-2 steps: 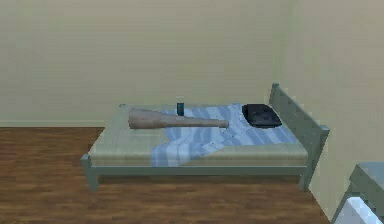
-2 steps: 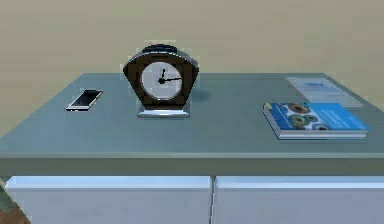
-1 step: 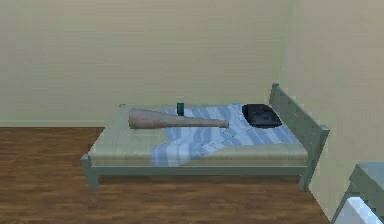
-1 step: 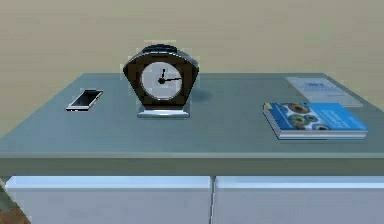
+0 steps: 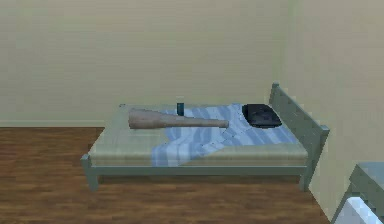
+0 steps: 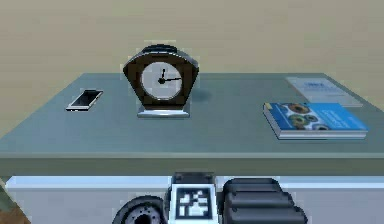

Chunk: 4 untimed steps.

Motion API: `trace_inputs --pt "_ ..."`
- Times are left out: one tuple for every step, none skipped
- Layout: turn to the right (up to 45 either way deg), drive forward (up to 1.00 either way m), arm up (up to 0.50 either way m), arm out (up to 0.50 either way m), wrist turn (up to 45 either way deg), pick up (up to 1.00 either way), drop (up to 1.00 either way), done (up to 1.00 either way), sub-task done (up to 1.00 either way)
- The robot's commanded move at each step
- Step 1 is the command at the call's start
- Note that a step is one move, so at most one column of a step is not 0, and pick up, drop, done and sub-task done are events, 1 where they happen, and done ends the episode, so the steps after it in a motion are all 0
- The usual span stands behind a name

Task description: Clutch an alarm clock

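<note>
The arm side view looks onto a grey-green surface [image 6: 230, 135] carrying the alarm clock [image 6: 160, 80], which stands upright near the middle, toward the far side. It has a dark brown case, a white dial facing the camera and a silvery base. Left of the clock, well apart from it, a phone [image 6: 85, 99] lies flat. Right of the clock lies a blue-covered book [image 6: 315, 118], and beyond that book, farther from the clock's front, a pale booklet [image 6: 322, 89]. Below the clock, at the bottom edge, a white square with black marks [image 6: 193, 203] sits between a dark ridged block [image 6: 262, 203] and a round dark part that seems to be the pincer [image 6: 145, 212]. Its far end cannot be made out, so I cannot tell whether it holds anything.

The forward view takes in another part of the room: a bed [image 5: 300, 130] on a wooden floor [image 5: 50, 170], with a baseball bat [image 5: 175, 121] lying across it, a dark object [image 5: 262, 116] at the head end and a small teal thing [image 5: 180, 107] behind the bat.
</note>
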Motion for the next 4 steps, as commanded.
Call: trace_inputs --pt "0.0 0.0 0.0 0.26 0.0 0.0 0.0 0.0 0.0" --pt "0.0 0.0 0.0 0.0 45.0 0.0 0.0 0.0 0.0" --pt "0.0 0.0 0.0 0.0 45.0 0.0 0.0 0.0 0.0" --pt "0.0 0.0 0.0 0.0 45.0 0.0 0.0 0.0 0.0"
